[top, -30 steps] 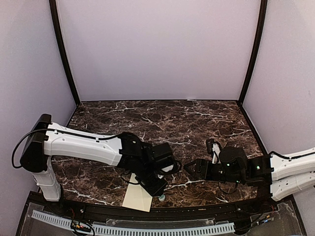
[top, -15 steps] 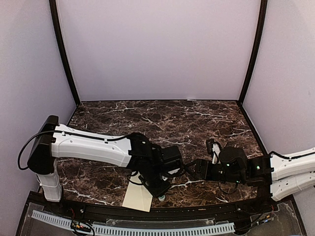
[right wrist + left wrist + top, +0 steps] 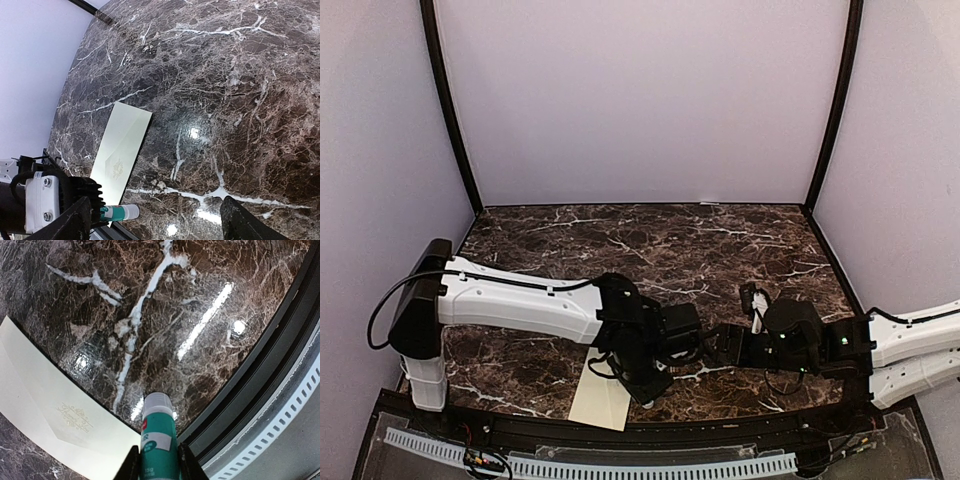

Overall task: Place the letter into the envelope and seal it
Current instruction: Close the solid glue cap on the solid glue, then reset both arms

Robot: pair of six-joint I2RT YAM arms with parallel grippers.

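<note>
Your left arm (image 3: 520,300) is sliding further right than before, left hand (image 3: 158,467) clamping the glue stick (image 3: 159,432), likely for sealing. Your right hand (image 3: 155,220) is idling wide. The envelope (image 3: 600,402) is lying flat, lower centre, overhead view.

The left arm shifted rightward, its glue stick (image 3: 158,427) staying about in place.

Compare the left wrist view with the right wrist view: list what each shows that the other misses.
Only the left wrist: the perforated white strip beyond the table's near edge, and a close look between the fingers of the left gripper. Only the right wrist: the envelope end to end, the lilac wall, and the right gripper open. Both: the emblem on the envelope, the glue stick held by the left gripper, and the marble table.
</note>
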